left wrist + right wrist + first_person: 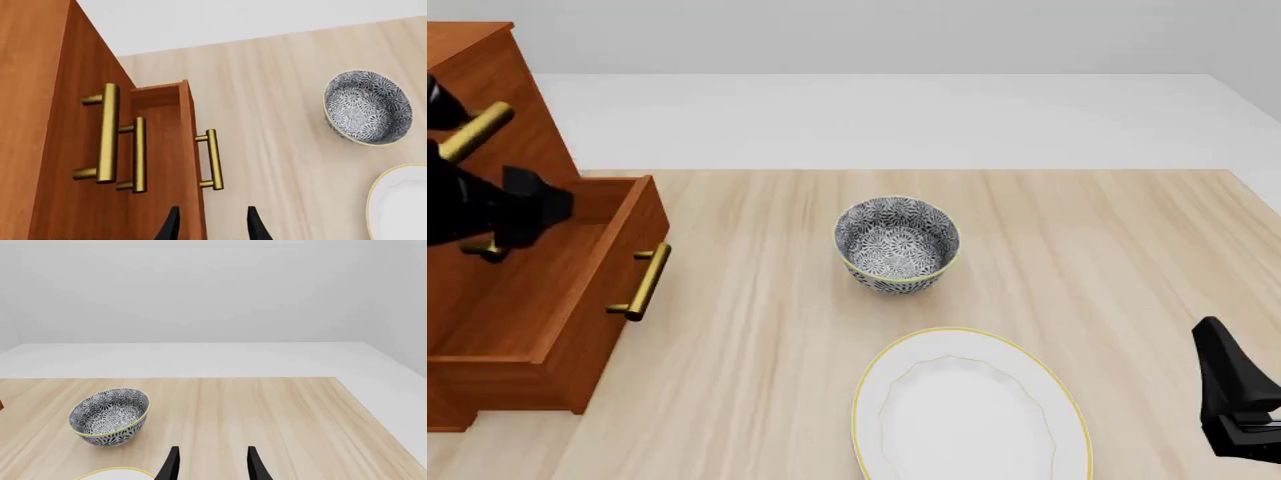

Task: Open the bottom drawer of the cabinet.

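The reddish-brown cabinet [478, 75] stands at the table's left edge. Its bottom drawer [554, 290] is pulled out well past the two drawers above, its brass bar handle [642, 282] facing right. The left wrist view looks down the cabinet [40, 100] front: the bottom drawer [170, 160] juts out, its handle [212, 160] beyond the two upper handles. My left gripper [212, 227] is open above the drawer's front edge, holding nothing. The left arm [494, 205] hangs over the open drawer. My right gripper [212, 466] is open and empty at the table's near right [1234, 400].
A black-and-white patterned bowl [896, 243] sits mid-table, and a white plate with a yellow rim [968, 410] lies in front of it. Both also show in the left wrist view, the bowl [367, 107] and the plate [400, 200].
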